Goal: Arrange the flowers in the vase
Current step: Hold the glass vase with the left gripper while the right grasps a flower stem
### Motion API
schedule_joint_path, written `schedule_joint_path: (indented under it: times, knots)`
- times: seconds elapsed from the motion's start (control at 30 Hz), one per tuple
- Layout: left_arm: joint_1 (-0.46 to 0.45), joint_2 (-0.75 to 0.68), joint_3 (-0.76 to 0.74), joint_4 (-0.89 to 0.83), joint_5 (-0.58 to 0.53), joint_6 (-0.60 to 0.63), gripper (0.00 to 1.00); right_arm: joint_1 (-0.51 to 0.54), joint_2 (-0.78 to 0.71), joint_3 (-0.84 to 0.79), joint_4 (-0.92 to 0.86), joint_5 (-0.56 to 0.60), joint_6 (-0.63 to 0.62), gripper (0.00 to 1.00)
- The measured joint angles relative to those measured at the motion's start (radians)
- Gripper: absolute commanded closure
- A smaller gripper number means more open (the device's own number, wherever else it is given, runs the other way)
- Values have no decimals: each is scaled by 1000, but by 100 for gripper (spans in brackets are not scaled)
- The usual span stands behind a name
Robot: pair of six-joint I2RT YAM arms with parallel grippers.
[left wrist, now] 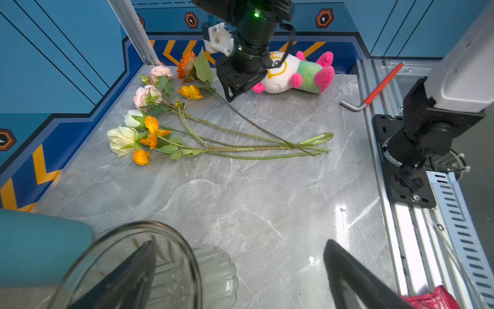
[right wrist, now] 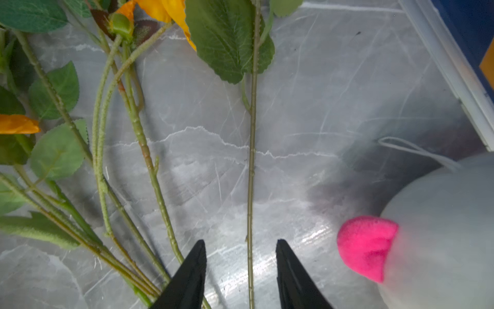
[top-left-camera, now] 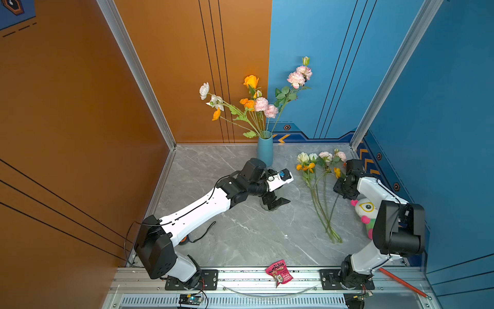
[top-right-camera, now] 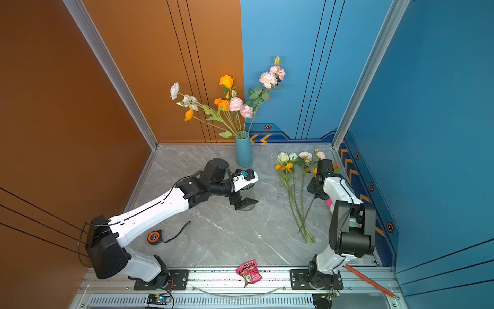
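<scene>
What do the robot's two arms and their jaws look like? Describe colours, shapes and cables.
The left arm and right arm have white shells on long links, black joints and boxy black housings. A thin black cable runs along each shell. The jaws are black and taper to points.

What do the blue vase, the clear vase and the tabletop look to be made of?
Blue vase: opaque, matte, likely ceramic; even colour, no sharp glare.
Clear vase: glass or clear plastic; see-through, ribbed walls.
Tabletop: glossy grey marble look, white veins, bright reflections; stone or laminate, cannot tell.
</scene>
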Motion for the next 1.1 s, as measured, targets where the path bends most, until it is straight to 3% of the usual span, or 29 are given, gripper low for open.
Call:
schedule_joint_path:
  times: [0.13,0.43,0.87,1.1]
  knots:
    - [-41,-40,-58,40,-5,0,2,0,96,72,1,15,-14,61]
    - [-39,-53,-58,113,-7,-21,2,0,238,131,-2,74,-17,65]
    - [-39,-34,-58,120,-13,-34,2,-40,282,166,-1,72,-28,77]
    - [-39,-32,-58,119,-15,-34,2,-42,288,173,1,50,-44,89]
